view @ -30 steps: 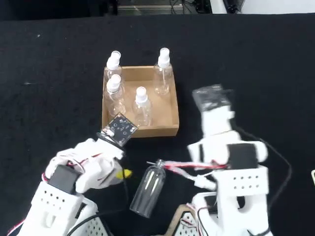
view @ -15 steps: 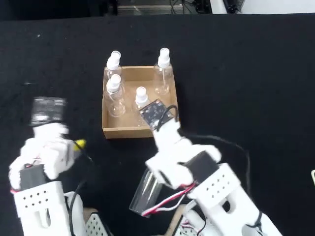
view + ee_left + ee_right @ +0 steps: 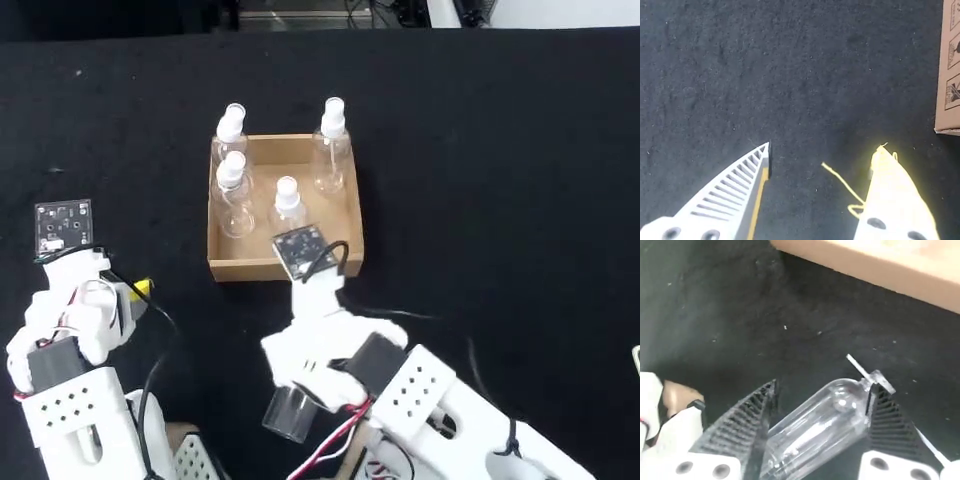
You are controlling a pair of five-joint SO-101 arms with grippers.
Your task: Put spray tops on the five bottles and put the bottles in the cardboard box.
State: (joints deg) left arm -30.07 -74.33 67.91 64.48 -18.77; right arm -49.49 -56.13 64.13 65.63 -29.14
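Left gripper (image 3: pixel 825 147): fingers spread wide, nothing held. Only black table (image 3: pixel 740 60) is seen between the ribbed finger (image 3: pixel 735 190) and the yellow-marked finger (image 3: pixel 890 190). A loose yellow thread (image 3: pixel 840 182) hangs off the inner side of the yellow-marked finger. A corner of the cardboard box (image 3: pixel 950 75) is seen ahead of the tips, outboard of the yellow-marked finger and well apart from it.

Right gripper (image 3: pixel 822 385): fingers spread, held above the loose clear bottle (image 3: pixel 825 425). The bottle lies on its side on the table, body back between the finger bases, neck end near the tips. It runs at a slant across the gap, neck nearest the one finger (image 3: pixel 885 415). Whether the pads actually touch the plastic cannot be told. A thin white stick is seen at the neck; no spray top is fitted. The box wall (image 3: pixel 880 265) is seen ahead of the fingertips, apart from the bottle.

High view: the right arm (image 3: pixel 340 350) is stretched over the loose bottle (image 3: pixel 288 412), its camera end over the near wall of the box (image 3: pixel 240 268). Four spray-topped bottles (image 3: pixel 232 185) are stood upright inside the box. The left arm (image 3: pixel 70 330) is placed off to the box's side, well apart from the loose bottle.
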